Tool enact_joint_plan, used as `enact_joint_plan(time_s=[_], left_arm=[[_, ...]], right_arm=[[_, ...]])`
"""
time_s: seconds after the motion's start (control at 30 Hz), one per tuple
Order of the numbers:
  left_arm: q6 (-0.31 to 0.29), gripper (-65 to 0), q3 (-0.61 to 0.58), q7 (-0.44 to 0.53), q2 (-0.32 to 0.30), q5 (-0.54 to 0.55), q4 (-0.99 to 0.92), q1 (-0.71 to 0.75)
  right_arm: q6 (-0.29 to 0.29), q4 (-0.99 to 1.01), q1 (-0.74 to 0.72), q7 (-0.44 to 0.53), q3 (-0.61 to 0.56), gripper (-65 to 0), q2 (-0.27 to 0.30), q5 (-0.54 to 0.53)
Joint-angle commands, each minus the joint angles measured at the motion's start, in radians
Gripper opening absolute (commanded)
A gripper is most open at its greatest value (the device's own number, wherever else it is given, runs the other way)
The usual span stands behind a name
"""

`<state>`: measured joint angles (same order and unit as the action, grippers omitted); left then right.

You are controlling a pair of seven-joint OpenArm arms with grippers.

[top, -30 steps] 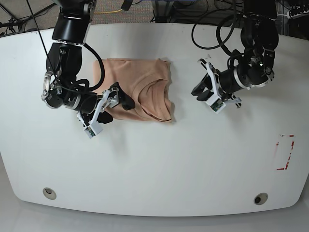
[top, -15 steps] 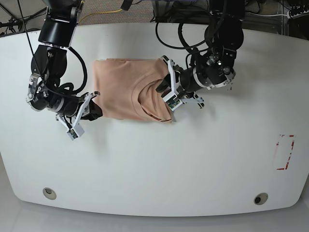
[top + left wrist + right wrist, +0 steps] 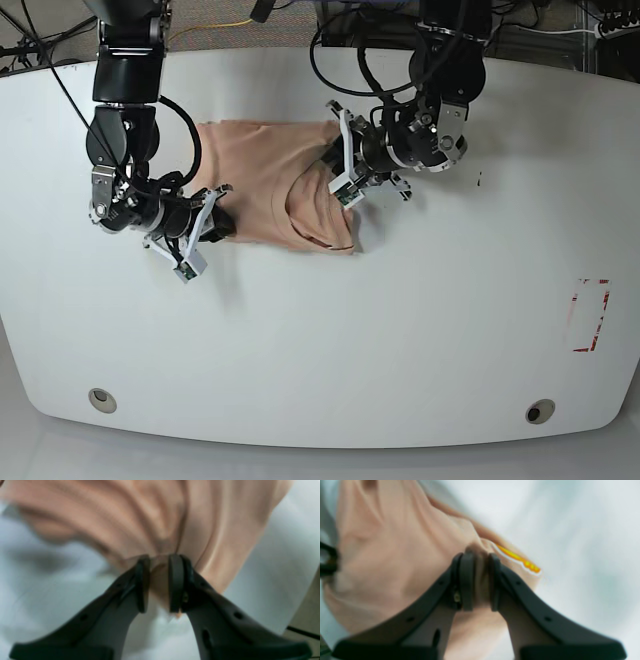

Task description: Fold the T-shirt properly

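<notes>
Peach cotton bunched between the right set of jaws: the T-shirt [image 3: 275, 190] lay part-folded on the white desk [image 3: 420, 330], toward its far side, with the left end effector [image 3: 158, 583] shut over a gathered edge by the collar side and the right end effector [image 3: 478, 580] pinched on a fold at the opposite edge, next to a sliver of the yellow print [image 3: 520, 561].

From where I stood, the risk looked like this: the right pinch held only a small wad of cloth, probably several layers at once. If the right arm lifted or pulled unevenly, the fold could drag crooked, or its grip could slip and let a corner flop back, spoiling the neat edges.

A second earlier the left arm had hung by the shirt's edge, already shut, and the right end effector had stood wide beside the cloth. Now both arms had closed in, but only the right had gripped.
</notes>
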<state>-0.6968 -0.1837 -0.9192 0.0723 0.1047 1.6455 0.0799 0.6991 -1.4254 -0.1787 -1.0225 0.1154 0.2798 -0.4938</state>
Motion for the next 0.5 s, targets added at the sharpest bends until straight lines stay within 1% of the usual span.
enact_joint_plan(time_s=[0.0, 0.03, 0.1, 0.2, 0.33, 0.4, 0.47], left_arm=[[-0.001, -54.2, 0.0, 0.021, -0.01, 0.016, 0.005, -0.018], [-0.001, -54.2, 0.0, 0.021, -0.021, 0.016, -0.003, -0.018], [-0.001, -54.2, 0.0, 0.021, -0.042, 0.013, -0.015, -0.021], [-0.001, -54.2, 0.0, 0.032, -0.075, 0.011, -0.074, -0.075], [-0.001, -54.2, 0.0, 0.102, -0.107, 0.01, -0.201, -0.139], [-0.001, -54.2, 0.0, 0.13, -0.119, 0.01, -0.256, -0.173], [-0.001, -54.2, 0.002, 0.154, -0.124, 0.01, -0.324, -0.237]], right_arm=[[-0.001, 0.031, 0.002, 0.075, -0.003, -56.0, 0.022, 0.03], [-0.001, 0.039, 0.003, 0.1, -0.009, -55.8, 0.023, 0.043], [-0.001, 0.036, 0.028, 0.103, -0.01, -55.8, 0.029, 0.06], [-0.001, 0.015, 0.06, 0.103, -0.01, -56.0, 0.059, 0.056], [-0.001, -0.071, 0.132, 0.09, -0.006, -56.0, 0.066, 0.05], [-0.001, -0.119, 0.166, 0.077, -0.006, -56.0, 0.06, 0.053], [-0.001, -0.17, 0.199, 0.064, -0.01, -56.0, 0.054, 0.051]])
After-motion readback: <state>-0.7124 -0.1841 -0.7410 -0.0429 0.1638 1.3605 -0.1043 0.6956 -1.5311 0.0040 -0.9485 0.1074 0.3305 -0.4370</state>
